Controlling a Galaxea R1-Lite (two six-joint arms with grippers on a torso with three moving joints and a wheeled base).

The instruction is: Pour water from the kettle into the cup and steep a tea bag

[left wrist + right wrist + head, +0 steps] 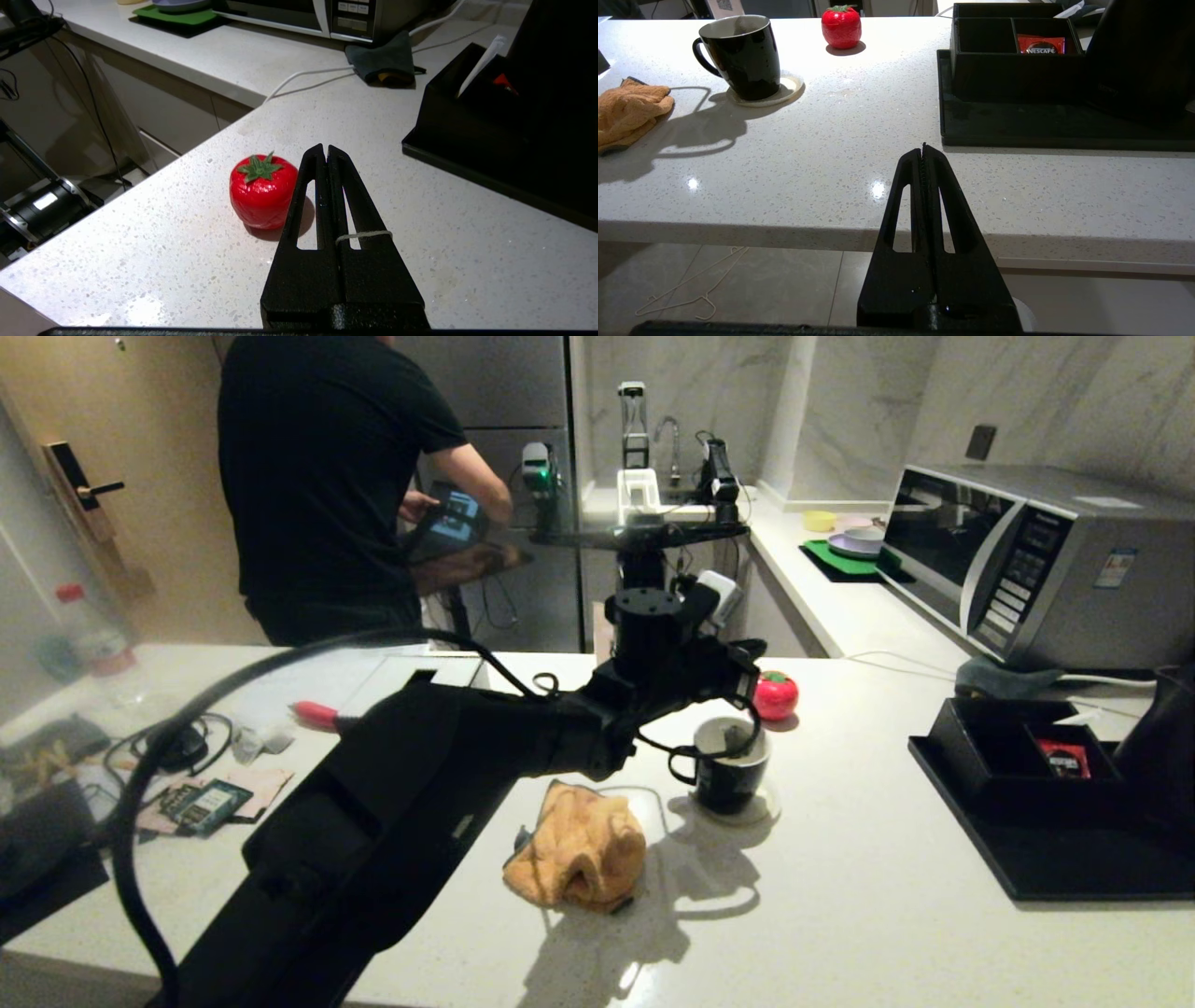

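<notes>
The cup [730,775], a black mug with a white inside, stands on a pale coaster mid-counter. It also shows in the right wrist view as the cup [742,56]. My left arm reaches across to just above it. My left gripper [325,148] is shut, and a thin white string [364,234] runs out of the seam and loops over one finger. The tea bag is hidden under the fingers. The black kettle [1162,747] stands at the far right on a tray. My right gripper [924,147] is shut and empty, parked low off the counter's front edge.
A red tomato-shaped object [775,695] sits just beyond the cup. An orange cloth [579,849] lies beside the cup. A black tray [1064,868] carries a compartment box [990,747] holding a red sachet. A microwave [1036,560] is at the back right, a person [327,476] at the back left.
</notes>
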